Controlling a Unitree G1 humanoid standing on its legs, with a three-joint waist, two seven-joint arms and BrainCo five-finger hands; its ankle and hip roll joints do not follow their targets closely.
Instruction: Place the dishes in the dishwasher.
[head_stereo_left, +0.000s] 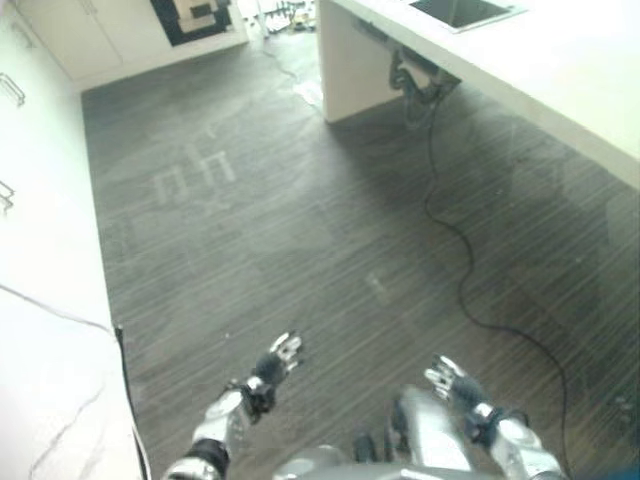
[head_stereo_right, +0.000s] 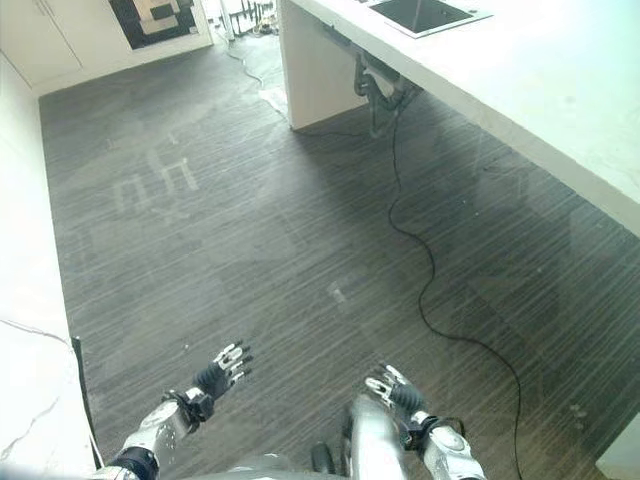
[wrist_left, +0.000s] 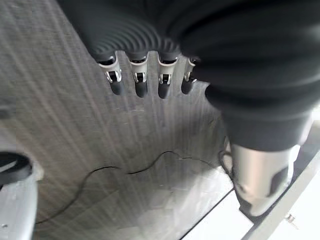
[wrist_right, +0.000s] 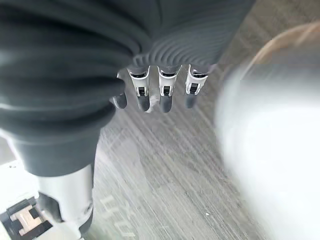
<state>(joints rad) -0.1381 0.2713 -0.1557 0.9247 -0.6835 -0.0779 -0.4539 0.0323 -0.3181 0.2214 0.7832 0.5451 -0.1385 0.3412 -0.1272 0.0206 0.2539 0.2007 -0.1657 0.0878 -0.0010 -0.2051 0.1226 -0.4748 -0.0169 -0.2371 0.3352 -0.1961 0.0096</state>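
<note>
Low at the near edge of the head views, both robot hands hang over a dark, finely striped floor (head_stereo_left: 300, 230). Its left hand (head_stereo_left: 277, 362) reaches forward with fingers straight and relaxed, holding nothing; its own wrist view shows the fingers (wrist_left: 141, 85) in a loose row above bare flooring. Its right hand (head_stereo_right: 392, 388) is likewise relaxed and empty, with fingers (wrist_right: 165, 95) extended in its wrist view. A pale blurred shape fills one side of that view and cannot be identified. Far off on the robot's right, a white counter (head_stereo_left: 560, 80) holds a sink (head_stereo_right: 425, 14), cut off by the top edge. White cabinets (head_stereo_left: 40, 200) run along the robot's left. No dishes or dishwasher can be made out.
</note>
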